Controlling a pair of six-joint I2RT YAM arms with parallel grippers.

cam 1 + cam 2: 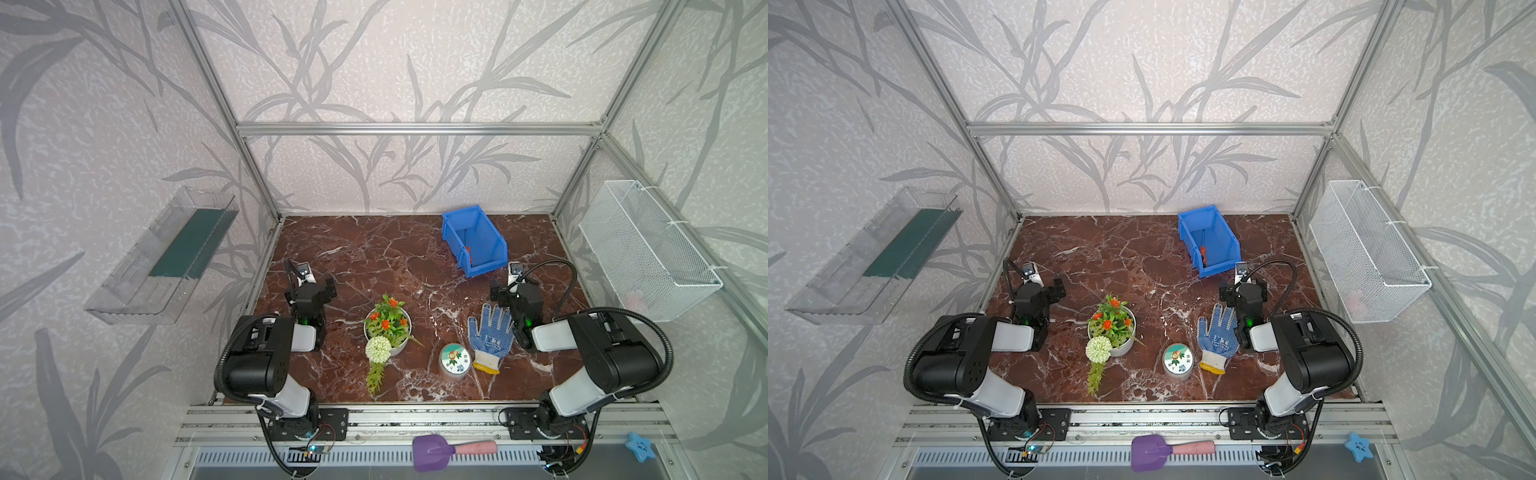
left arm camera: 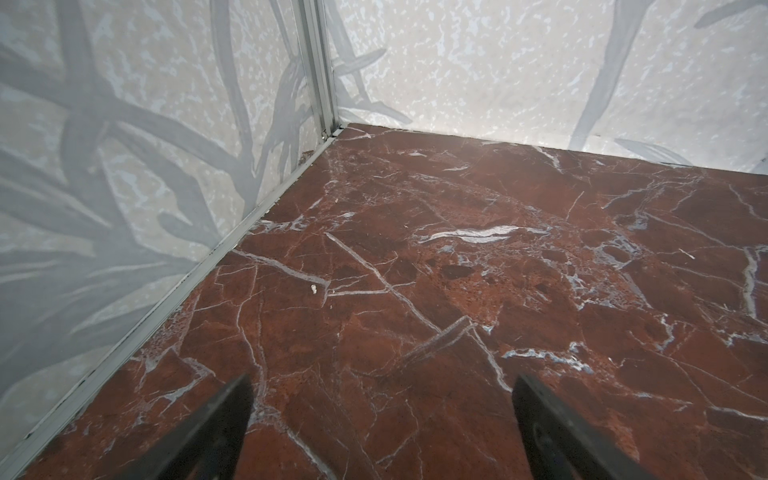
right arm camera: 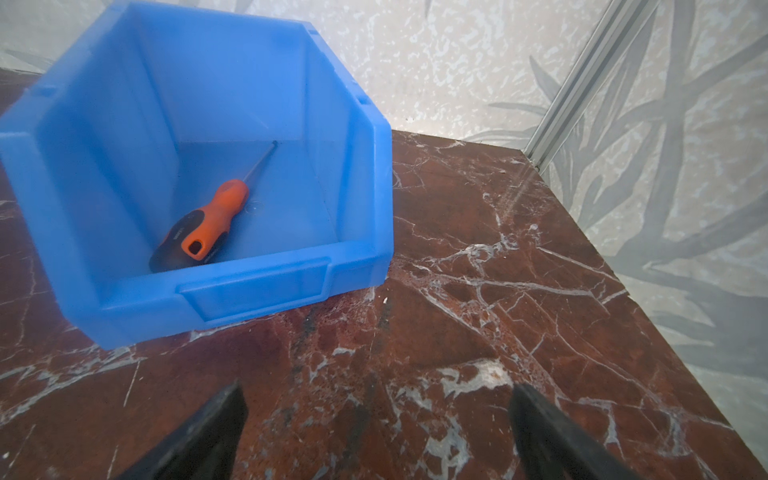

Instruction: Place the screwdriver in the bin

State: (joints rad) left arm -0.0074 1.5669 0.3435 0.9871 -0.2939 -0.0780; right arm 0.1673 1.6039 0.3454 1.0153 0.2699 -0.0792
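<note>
The small screwdriver (image 3: 203, 224), with an orange-and-black handle and a thin steel shaft, lies flat inside the bright blue rectangular plastic bin (image 3: 253, 291) near the far right corner of the marbled red worktop (image 3: 498, 291). It looks light and stiff. The ridged handle gives the surest hold, the shaft being thin and slippery. The right gripper (image 3: 378, 399) and the left gripper (image 2: 380, 386) both stand wide and empty.

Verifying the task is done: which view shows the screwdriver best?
Right wrist view: the screwdriver lies whole and close inside the bin. Both top views show it tiny and distant; the left wrist view misses it.
</note>
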